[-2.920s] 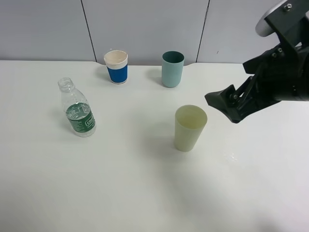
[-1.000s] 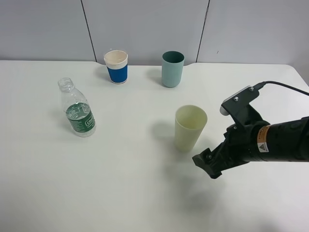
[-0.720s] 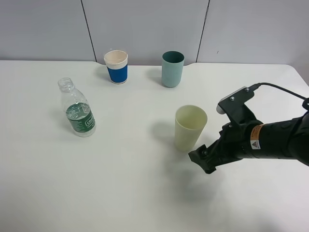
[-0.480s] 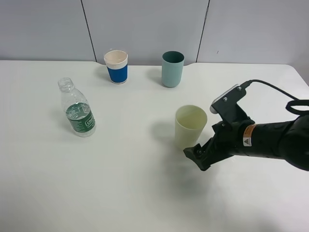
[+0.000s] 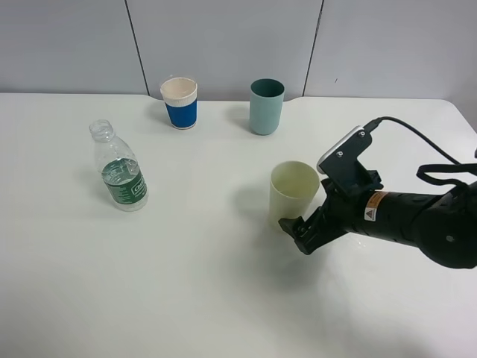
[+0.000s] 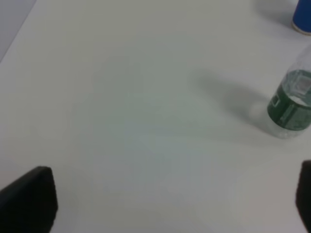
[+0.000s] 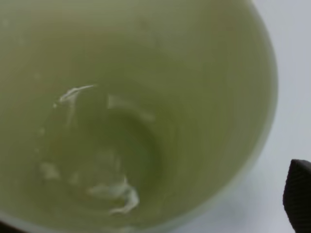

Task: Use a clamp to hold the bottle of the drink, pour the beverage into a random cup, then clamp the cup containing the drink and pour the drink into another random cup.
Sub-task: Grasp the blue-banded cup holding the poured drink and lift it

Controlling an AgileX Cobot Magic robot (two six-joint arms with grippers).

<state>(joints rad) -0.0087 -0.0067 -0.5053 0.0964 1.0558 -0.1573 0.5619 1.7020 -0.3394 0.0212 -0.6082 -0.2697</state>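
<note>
On the plain white tabletop (image 5: 186,298), one plastic cup (image 5: 294,195) is pale yellow-green, another tall plastic cup (image 5: 266,107) is teal, and the paper cup (image 5: 179,103) is blue with a cream-white rim. The clear plastic bottle (image 5: 119,168) wears a dark green label, seemingly with white print. The right gripper (image 5: 299,233) is black.

The white table (image 5: 186,298) carries four upright things. A clear bottle (image 5: 121,173) with a green label stands at centre left. A blue cup (image 5: 179,104) and a teal cup (image 5: 266,107) stand apart toward the top, and a pale green cup (image 5: 292,195) just right of centre.
</note>
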